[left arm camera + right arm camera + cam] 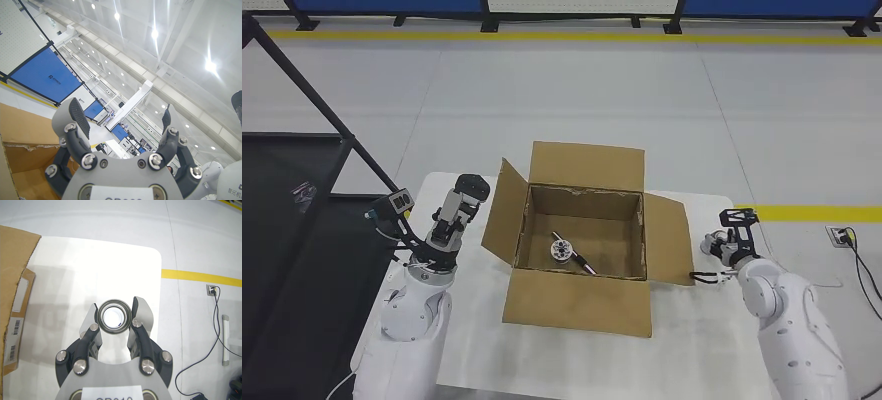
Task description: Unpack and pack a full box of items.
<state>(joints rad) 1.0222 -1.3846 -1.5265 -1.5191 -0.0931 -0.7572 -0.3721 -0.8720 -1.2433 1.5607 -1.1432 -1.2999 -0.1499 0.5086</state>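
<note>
Bright ceiling lamps (154, 34) flare into streaks overhead. The white table (105, 262) glares, and the box (582, 203) interior sits in soft shade.

Right gripper (115, 303) opening around a round metal can (114, 317), seen end-on, one finger on each side of its rim, over the white table (94, 262). Cardboard box (13, 262) beside. Floor: yellow line (200, 276), socket (212, 290), black cable (217, 321).

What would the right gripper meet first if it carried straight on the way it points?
The white table, beside the cardboard box. The right gripper points down at it, and the metal can between its fingers would likely touch first; the height above the top is unclear.
</note>
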